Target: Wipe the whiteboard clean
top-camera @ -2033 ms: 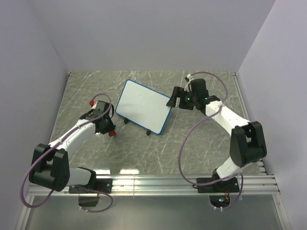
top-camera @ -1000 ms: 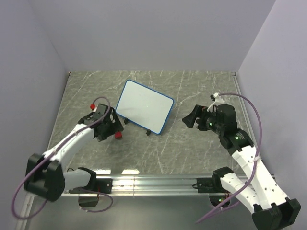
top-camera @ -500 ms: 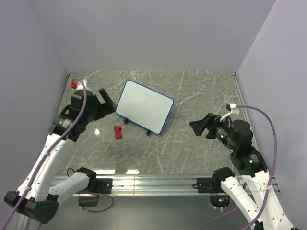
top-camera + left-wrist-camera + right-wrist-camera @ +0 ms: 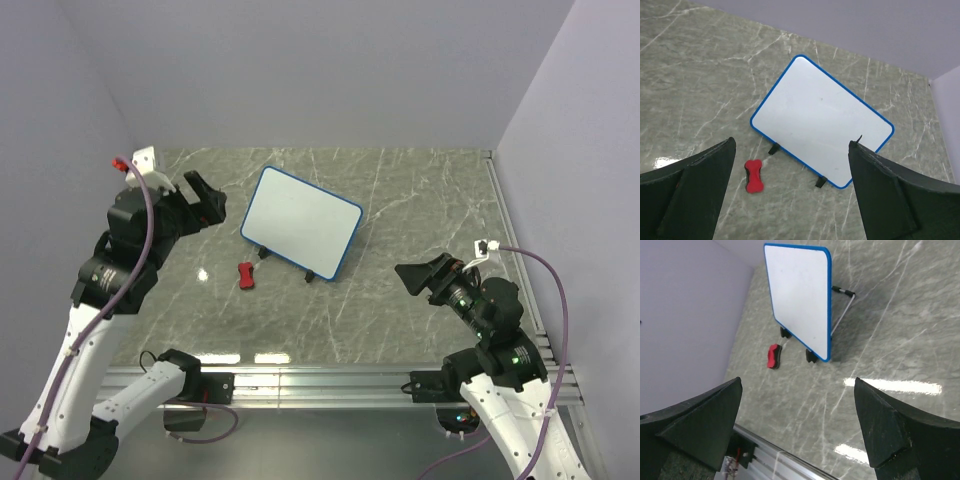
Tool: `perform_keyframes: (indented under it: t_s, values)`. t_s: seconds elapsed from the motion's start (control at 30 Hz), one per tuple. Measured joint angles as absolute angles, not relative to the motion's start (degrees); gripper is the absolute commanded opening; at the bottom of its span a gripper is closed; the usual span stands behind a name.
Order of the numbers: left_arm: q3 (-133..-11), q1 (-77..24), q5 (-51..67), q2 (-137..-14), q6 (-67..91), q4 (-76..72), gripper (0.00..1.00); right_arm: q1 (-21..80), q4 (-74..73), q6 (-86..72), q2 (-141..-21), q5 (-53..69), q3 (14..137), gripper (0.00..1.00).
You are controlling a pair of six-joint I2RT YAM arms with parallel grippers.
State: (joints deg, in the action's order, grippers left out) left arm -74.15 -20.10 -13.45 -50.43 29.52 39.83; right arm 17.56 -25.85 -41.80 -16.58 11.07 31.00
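Blue-edged whiteboard (image 4: 302,222), red eraser (image 4: 245,275) just beside.

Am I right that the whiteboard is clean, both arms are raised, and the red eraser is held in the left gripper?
Not quite: the red eraser lies on the table beside a foot of the whiteboard, and the left gripper is open and empty, as the left wrist view shows. The rest is right.

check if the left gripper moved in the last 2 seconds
Yes. In the top view the left gripper has drawn back leftward from the whiteboard's near-left foot, leaving the red eraser on the table there.
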Motion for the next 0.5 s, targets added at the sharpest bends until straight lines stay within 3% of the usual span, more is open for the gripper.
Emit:
perform_keyframes:
  t_s: [0.23, 0.5]
  values:
    - [-65.98, -20.14, -12.32, -42.83, 28.56, 34.81, 0.99, 17.56, -27.57, -45.91, -9.50, 11.33, 29.56, 1.00]
    - [-65.47, -20.14, -11.46, -46.59, 29.15, 33.65, 1.00, 17.56, -28.62, -46.39, -10.35, 11.68, 29.56, 1.00]
